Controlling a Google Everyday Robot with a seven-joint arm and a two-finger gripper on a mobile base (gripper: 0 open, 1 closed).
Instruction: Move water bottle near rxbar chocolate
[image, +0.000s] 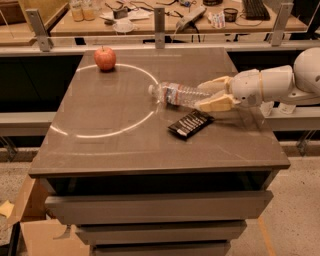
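The hand (201, 96) reaches in from the right on a smooth white arm (270, 84). Its two tan, wedge-shaped fingers (216, 104) are open around the base end of the water bottle (177, 94), one on the far side and one on the near side.

The water bottle is clear ribbed plastic with a white cap and a red-and-blue label band. It lies horizontal over the right half of the counter (110, 145), with the cap pointing left.

The rxbar chocolate (191, 123) is a flat black rectangle with rows of white lettering. It lies flat and skewed just in front of the bottle's base end, close to the near finger but apart from it.

The counter top is a matte grey-brown slab with a thin pale ring (129, 129) across its left half; the bottle's cap end sits at the ring's right edge. A round red apple (105, 59) stands on the ring near the far left corner, well apart from the bottle and the bar.
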